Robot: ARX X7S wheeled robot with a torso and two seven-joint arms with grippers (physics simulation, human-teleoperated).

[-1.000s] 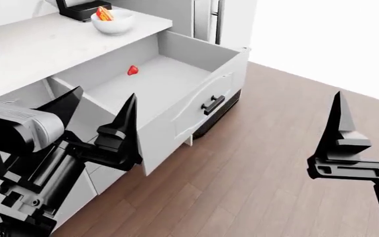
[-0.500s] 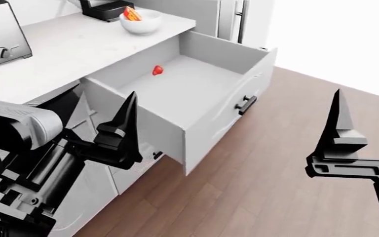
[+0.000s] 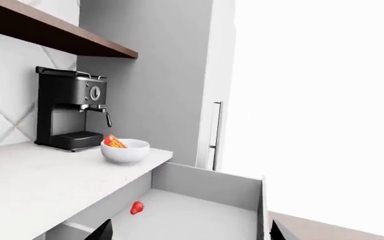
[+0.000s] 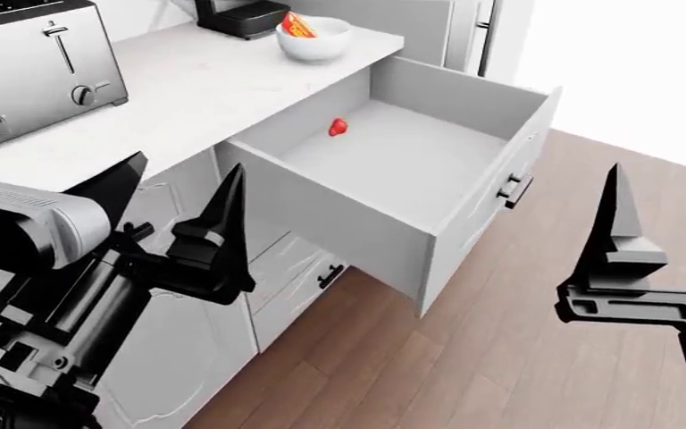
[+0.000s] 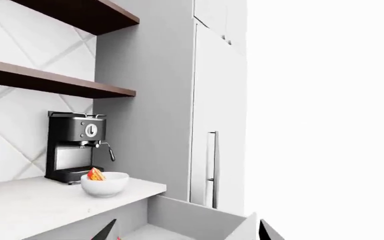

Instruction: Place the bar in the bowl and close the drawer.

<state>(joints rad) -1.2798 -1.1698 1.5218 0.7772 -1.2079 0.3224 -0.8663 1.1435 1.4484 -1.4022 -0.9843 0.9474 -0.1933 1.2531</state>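
Head view: your left gripper (image 4: 176, 214) hung in front of the lower cabinet doors with its jaws spread wide and nothing between them; your right gripper (image 4: 614, 234) stood over the wood floor (image 4: 534, 340), only one finger plainly visible, so I could not tell how far its jaws were apart, and nothing was seen in it. The drawer (image 4: 439, 152) was pulled fully out, with a small red strawberry (image 4: 337, 128) on its pale floor near the counter side. The bar (image 4: 296, 25) leaned inside the white bowl (image 4: 314, 40) on the counter (image 4: 200, 80), just beside the coffee machine (image 4: 242, 16); a toaster (image 4: 28, 58) sat well apart from them on the same counter. Left wrist view: the bar (image 3: 114, 142) showed above the rim of the bowl (image 3: 125, 151), next to the coffee machine (image 3: 72, 115), with the open drawer (image 3: 205, 200) and strawberry (image 3: 136, 207) below. Right wrist view: the bowl (image 5: 104, 183) with the bar (image 5: 96, 174) sat in front of the coffee machine (image 5: 75, 147), and the drawer (image 5: 192, 217) stood open.
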